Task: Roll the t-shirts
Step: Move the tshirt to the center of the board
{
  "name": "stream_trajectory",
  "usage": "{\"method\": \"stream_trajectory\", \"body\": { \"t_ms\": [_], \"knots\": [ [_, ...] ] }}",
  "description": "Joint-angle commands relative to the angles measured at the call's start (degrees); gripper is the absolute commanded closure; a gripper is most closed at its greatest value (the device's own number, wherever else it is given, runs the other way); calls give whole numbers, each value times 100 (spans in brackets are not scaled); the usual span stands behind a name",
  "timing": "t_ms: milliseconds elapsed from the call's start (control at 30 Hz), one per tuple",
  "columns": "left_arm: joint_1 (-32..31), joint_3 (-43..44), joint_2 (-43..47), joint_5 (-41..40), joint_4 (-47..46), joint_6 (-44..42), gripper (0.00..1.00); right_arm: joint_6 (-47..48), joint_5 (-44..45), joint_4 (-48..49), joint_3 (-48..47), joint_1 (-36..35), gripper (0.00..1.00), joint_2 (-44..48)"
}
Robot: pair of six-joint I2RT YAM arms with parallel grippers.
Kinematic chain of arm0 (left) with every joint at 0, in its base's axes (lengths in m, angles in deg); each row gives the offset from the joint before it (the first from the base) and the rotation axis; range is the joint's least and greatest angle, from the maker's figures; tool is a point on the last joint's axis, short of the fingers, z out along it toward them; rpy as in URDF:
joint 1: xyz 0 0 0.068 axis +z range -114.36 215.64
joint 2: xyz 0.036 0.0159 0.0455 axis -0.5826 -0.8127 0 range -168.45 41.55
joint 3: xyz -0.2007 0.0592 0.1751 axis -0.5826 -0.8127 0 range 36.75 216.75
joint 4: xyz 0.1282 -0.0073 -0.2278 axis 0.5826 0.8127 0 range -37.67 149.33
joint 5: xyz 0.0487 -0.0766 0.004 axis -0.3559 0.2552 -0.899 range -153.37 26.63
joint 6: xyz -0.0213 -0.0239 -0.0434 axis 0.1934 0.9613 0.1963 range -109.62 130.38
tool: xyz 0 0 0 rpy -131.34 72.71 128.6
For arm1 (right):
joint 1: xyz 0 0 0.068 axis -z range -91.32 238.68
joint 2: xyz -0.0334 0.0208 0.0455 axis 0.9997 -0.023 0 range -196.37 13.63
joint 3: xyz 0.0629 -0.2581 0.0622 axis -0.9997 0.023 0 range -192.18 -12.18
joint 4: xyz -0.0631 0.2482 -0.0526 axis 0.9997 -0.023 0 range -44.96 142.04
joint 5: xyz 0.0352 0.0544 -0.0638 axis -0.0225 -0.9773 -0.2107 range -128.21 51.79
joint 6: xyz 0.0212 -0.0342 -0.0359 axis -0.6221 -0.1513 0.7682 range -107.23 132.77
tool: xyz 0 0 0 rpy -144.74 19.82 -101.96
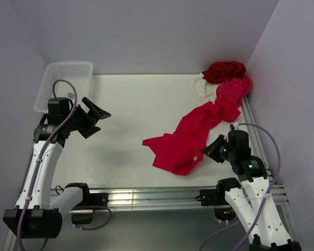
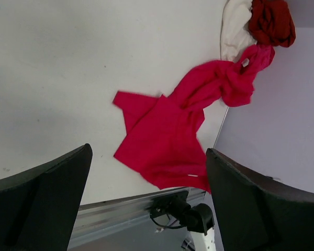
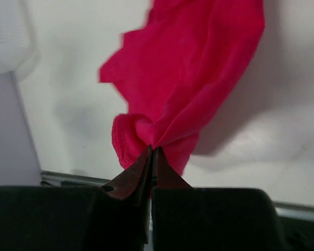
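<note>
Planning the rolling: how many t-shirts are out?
4: crimson t-shirt spread centre-right; pink t-shirt, cream t-shirt and dark red t-shirt heaped far-right. Others may hide beneath.

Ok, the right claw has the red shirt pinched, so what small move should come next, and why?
Probably open the right claw and let go of the red shirt. The right claw is shut on its near corner, but its far end lies against the pink shirt in the far corner, and it is bunched, not flat. The left claw hangs open, away from it.
</note>
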Motion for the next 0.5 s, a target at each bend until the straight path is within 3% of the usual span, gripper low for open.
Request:
{"method": "stream_trajectory", "body": {
  "t_ms": [0,33,100,167,233,467],
  "knots": [
    [-299,-186,41,16,-506,188,5,-267,697,-1145,483,43,100,-244],
    [-370,-238,24,7,-576,232,5,-215,768,-1164,518,52,97,-315],
    [-632,-397,-46,-45,-770,373,5,-101,1048,-1312,414,52,76,-430],
    [-844,-511,-178,-124,-884,478,5,-30,1050,-1296,221,52,48,-387],
    [-1222,-616,-283,-265,-1104,540,5,49,1050,-1314,36,43,38,-325],
    [-2671,-591,-1301,-809,-1702,926,6,427,645,-1095,-325,-228,36,-896]
  ]
}}
